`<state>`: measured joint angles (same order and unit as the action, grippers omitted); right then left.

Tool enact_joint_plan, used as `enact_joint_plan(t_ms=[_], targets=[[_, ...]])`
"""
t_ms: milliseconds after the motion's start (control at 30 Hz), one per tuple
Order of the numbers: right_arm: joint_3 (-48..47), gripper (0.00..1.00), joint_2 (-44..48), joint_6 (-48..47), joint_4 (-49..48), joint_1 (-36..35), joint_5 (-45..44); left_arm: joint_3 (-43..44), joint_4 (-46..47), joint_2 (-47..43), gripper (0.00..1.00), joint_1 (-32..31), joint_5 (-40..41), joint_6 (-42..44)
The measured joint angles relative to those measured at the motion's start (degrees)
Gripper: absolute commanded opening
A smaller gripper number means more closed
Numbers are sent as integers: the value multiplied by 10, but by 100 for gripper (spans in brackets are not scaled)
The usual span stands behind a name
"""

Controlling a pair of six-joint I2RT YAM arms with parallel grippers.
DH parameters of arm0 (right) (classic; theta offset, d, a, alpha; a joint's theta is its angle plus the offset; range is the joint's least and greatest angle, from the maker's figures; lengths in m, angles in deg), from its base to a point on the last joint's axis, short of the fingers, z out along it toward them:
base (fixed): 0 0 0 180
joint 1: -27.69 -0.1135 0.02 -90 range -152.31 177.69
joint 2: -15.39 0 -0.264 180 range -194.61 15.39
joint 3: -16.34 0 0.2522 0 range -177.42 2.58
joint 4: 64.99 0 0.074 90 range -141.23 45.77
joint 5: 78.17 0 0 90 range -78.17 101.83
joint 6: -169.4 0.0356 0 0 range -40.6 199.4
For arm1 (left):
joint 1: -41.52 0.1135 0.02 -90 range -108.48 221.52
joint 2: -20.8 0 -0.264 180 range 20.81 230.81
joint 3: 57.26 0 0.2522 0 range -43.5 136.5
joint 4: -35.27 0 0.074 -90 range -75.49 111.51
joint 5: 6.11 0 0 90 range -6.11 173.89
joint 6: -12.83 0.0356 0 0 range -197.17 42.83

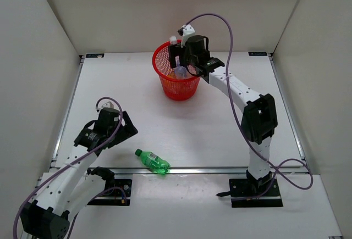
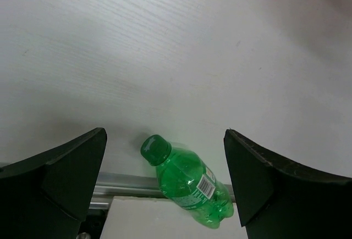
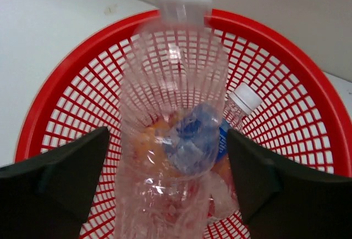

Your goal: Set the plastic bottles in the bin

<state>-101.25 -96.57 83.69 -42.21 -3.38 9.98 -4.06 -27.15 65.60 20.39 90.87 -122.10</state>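
We see the white desk (image 1: 137, 107) with an arm at each side. The right arm (image 1: 242, 93) reaches across to the far side. The left arm (image 1: 66, 181) bends low by the front left corner.

The red mesh bin (image 1: 179, 89) stands upright at the far middle of the desk.

The right tool (image 3: 168, 140) hangs over the bin's mouth, pointing down into it. Its fingers (image 3: 60, 178) are spread wide, and a clear bottle (image 3: 173, 85) stands between them, white cap up. A sliver of mesh shows between the bottle and one finger. We cannot tell whether the pads press on the bottle or not.

The left tool (image 2: 164, 132) hovers above the desk with its jaws apart, gripping nothing.

Below that tool a green bottle (image 2: 190, 184) lies on its side at the desk's near edge, well apart from the bin. Its base end rests across the metal rail (image 2: 126, 185), and its cap points away from the arms' bases.

Down in the bin a blue-labelled bottle (image 3: 242, 101) with a white cap leans toward the wall. Orange shapes (image 3: 147, 134) show beneath it, too blurred through the clear plastic for us to count.
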Motion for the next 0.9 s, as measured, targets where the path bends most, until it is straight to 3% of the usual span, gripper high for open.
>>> enact_joint_plan(t_ms=[33, 333, 633, 900], targets=[[-11, 99, -14, -1, 7, 0, 3, 1, -11, 0, 99, -3, -1, 0], [-1, 99, 11, -12, 23, -8, -13, -52, -62, -40, 98, -59, -84, -41], [301, 99, 303, -1, 16, -22, -108, -117, -43, -83, 99, -119, -115, -157], [439, 100, 442, 32, 31, 73, -143, -181, 52, -49, 98, -197, -132, -253]])
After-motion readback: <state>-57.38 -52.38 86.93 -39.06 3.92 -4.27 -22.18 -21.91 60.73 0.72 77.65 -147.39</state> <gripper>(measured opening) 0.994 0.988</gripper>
